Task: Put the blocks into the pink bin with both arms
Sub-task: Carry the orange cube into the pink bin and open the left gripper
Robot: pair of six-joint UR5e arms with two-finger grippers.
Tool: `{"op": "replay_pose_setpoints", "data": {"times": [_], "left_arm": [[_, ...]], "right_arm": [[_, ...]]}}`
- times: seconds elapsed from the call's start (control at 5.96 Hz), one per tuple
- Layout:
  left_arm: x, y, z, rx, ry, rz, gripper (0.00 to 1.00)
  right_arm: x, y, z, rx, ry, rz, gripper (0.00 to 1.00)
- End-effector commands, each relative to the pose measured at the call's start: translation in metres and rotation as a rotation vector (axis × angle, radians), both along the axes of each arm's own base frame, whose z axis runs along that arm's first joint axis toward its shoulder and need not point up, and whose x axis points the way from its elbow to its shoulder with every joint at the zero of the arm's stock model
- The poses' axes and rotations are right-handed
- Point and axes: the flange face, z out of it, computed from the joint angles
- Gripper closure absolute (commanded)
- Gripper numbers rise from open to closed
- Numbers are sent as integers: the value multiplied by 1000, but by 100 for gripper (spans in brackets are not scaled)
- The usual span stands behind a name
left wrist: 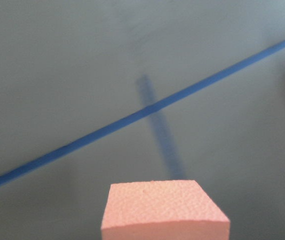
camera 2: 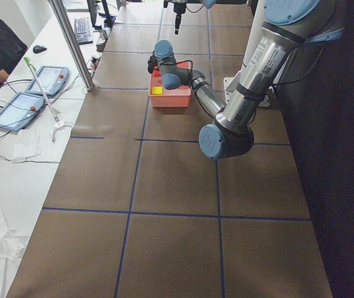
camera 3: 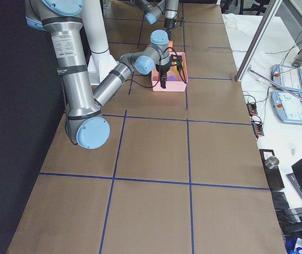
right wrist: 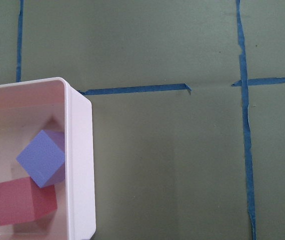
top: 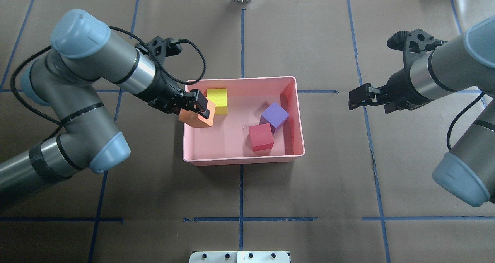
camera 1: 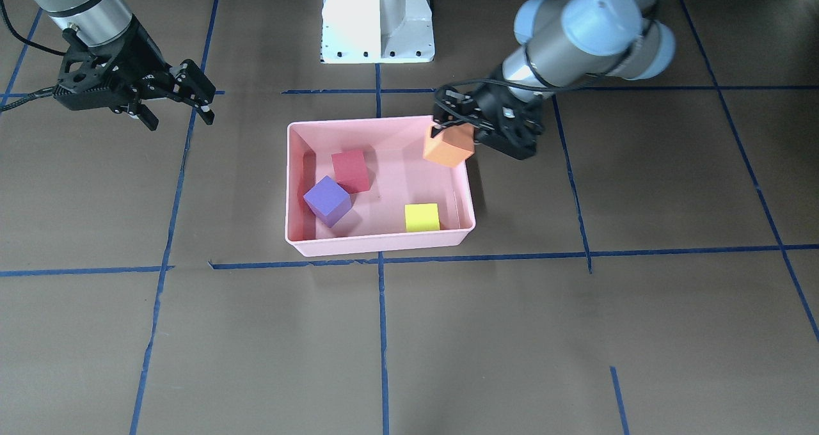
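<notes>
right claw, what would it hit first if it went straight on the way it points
Probably the bare brown paper table top, just short of the shallow light-pink plastic bin; depth is unclear.

Light: we see bright, even light from above across the tabletop (top: 328, 178).
Shadows: soft, one faint beside the pink bin (top: 243, 160), one blurred streak beyond the orange block (left wrist: 165, 207).
Glare: the white pedestal (camera 1: 377, 19) washes out; the bin's rim bleaches white in the right wrist view.
Focus: our left wrist view is soft, its blue tape (left wrist: 132, 117) fuzzy.
Edges: both side views go black past the tabletop's robot-side edge.
</notes>
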Motion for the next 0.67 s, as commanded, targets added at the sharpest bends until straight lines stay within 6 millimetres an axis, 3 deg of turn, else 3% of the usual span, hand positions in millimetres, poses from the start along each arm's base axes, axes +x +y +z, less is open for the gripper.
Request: {"op": "replay_pose_setpoints", "data": {"times": [0.0, 0.17, 0.34, 0.5], "left_arm": [[27, 39, -17, 43, 5, -81, 0], [13, 47, -6, 26, 1, -78, 0], [-8, 52, 12, 17, -9, -60, 0], [-62, 18, 42, -34, -23, -63, 0]], "right_arm": [[1, 0, 2, 0, 2, 0, 0], [8, -1, 8, -4, 11, 9, 0], [26, -6, 27, 39, 48, -15, 0], [60, -14, 51, 79, 83, -46, 0]]}}
